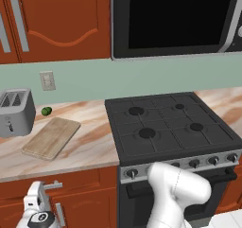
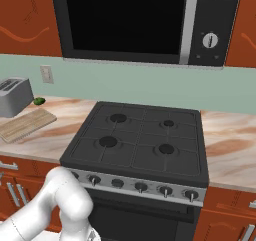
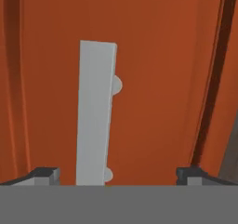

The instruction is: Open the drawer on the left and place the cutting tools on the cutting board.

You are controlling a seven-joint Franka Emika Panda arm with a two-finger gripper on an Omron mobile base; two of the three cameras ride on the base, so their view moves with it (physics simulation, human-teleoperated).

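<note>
The drawer (image 1: 80, 179) is the red-brown front under the counter left of the stove, and it looks closed. My gripper (image 1: 43, 190) hangs right in front of its silver bar handle (image 1: 53, 185). In the hand view the handle (image 3: 95, 116) runs between my gripper's (image 3: 118, 174) open fingertips, nearer the left one (image 3: 46, 174), with the jaws not touching it. The tan cutting board (image 1: 51, 137) lies bare on the counter above, also in the right base view (image 2: 27, 124). The cutting tools are hidden.
A silver toaster (image 1: 16, 111) stands left of the board, with a small green fruit (image 1: 46, 111) behind it. The black stove (image 1: 165, 125) fills the counter to the right, under a microwave (image 1: 175, 19). Cabinet doors with vertical handles (image 1: 60, 214) sit below the drawer.
</note>
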